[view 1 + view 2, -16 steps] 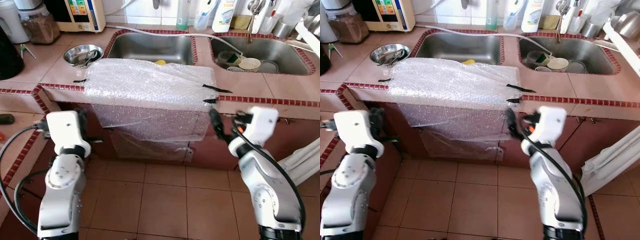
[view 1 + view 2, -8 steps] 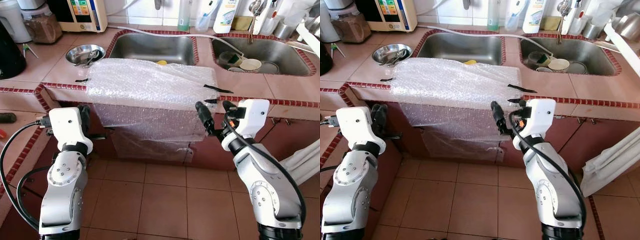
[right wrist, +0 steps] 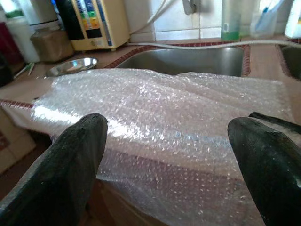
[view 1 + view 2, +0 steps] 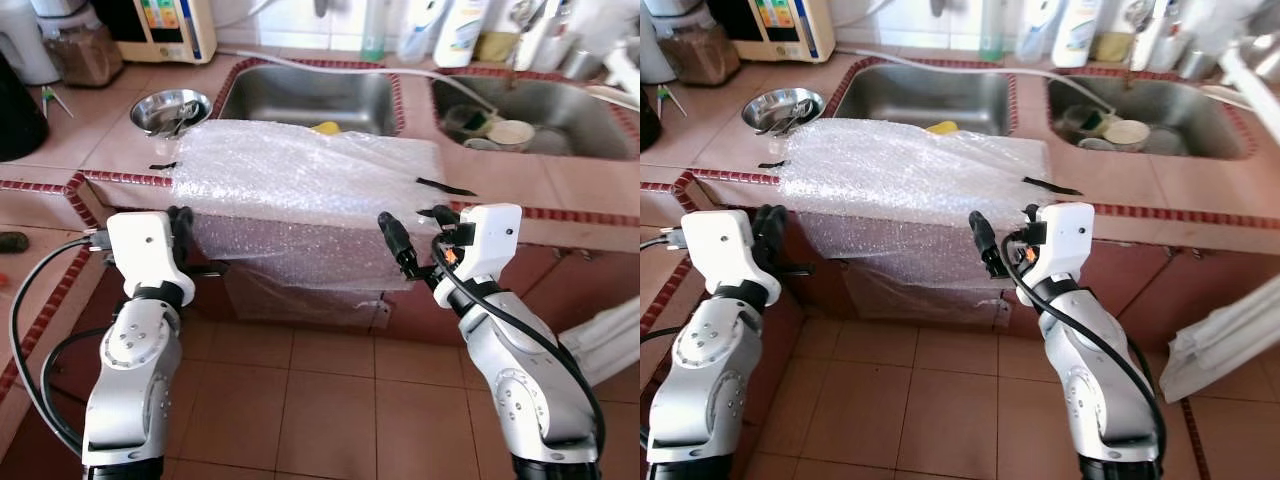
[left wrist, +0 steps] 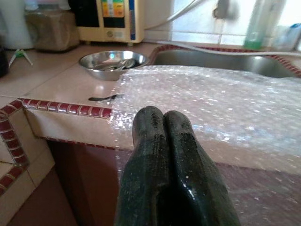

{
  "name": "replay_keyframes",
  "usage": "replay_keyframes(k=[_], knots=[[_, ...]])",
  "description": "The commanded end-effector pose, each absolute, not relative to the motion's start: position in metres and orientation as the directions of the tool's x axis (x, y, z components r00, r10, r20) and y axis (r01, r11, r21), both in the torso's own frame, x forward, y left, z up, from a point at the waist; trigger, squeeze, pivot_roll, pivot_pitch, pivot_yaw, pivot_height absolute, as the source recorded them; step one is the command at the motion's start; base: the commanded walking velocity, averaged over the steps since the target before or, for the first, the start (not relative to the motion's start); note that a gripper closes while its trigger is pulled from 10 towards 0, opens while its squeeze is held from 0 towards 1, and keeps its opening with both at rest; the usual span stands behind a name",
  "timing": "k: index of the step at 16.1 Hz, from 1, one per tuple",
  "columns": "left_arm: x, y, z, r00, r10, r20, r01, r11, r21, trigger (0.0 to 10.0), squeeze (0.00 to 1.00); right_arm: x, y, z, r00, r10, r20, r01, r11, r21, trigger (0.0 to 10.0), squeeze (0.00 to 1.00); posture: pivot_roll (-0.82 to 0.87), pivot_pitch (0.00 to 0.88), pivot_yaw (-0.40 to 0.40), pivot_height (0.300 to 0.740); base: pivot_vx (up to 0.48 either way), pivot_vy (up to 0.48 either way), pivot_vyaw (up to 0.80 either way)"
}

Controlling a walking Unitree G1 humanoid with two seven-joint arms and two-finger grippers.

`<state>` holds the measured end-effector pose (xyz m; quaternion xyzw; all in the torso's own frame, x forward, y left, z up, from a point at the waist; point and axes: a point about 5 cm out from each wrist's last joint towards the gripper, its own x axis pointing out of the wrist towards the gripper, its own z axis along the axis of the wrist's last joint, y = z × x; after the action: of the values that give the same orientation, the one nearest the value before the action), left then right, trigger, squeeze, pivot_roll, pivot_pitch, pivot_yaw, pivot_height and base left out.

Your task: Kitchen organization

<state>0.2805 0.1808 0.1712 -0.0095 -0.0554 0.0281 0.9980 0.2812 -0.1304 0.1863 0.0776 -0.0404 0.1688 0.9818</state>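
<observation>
Bubble wrap (image 3: 155,113) faces wide-spread right fingers (image 3: 70,165); left fingers (image 5: 155,155) pressed together.

Silver arms, white wrist boxes, black cables, black-fingered left claw (image 4: 180,222) and right claw (image 4: 412,240).

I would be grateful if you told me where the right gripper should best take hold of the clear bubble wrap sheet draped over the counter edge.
Probably the hanging flap of the clear bubble wrap sheet, just below the red-trimmed tiled counter edge. That part hangs free, so a finger can pass on each side. The open right gripper already faces it; come in level from the front, away from the black tape strips.
</observation>
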Motion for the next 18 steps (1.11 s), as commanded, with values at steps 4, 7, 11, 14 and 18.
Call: replay_keyframes(k=[4,7,11,14,18], knots=[[0.2805,0.1765,0.1745,0.991,0.044,0.123,-0.041,0.999,-0.028,10.0,0.00,0.2821,-0.1333,0.1894,0.947,0.298,0.117,-0.312,0.941,0.132,10.0,0.00,-0.07,0.130,0.021,0.740,0.413,0.000,0.00],[0.2803,0.1760,0.1735,0.992,0.044,0.118,-0.041,0.999,-0.029,10.0,0.00,0.2816,-0.1334,0.1868,0.948,0.301,0.104,-0.313,0.942,0.123,10.0,0.00,-0.07,0.130,0.022,0.740,0.416,0.000,0.00],[0.2803,0.1754,0.1722,0.993,0.038,0.109,-0.036,0.999,-0.024,10.0,0.00,0.2811,-0.1325,0.1857,0.945,0.310,0.101,-0.321,0.940,0.116,10.0,0.00,-0.07,0.132,0.025,0.740,0.412,0.127,0.00],[0.2805,0.1760,0.1718,0.994,0.040,0.105,-0.037,0.999,-0.025,10.0,0.00,0.2807,-0.1315,0.1852,0.944,0.314,0.102,-0.325,0.938,0.119,10.0,0.00,-0.07,0.133,0.027,0.740,0.390,0.279,0.00],[0.2818,0.1744,0.1722,0.994,0.035,0.104,-0.032,0.999,-0.027,10.0,0.00,0.2801,-0.1305,0.1865,0.940,0.321,0.119,-0.334,0.936,0.113,10.0,0.00,-0.07,0.132,0.027,0.740,0.362,0.314,0.00]])
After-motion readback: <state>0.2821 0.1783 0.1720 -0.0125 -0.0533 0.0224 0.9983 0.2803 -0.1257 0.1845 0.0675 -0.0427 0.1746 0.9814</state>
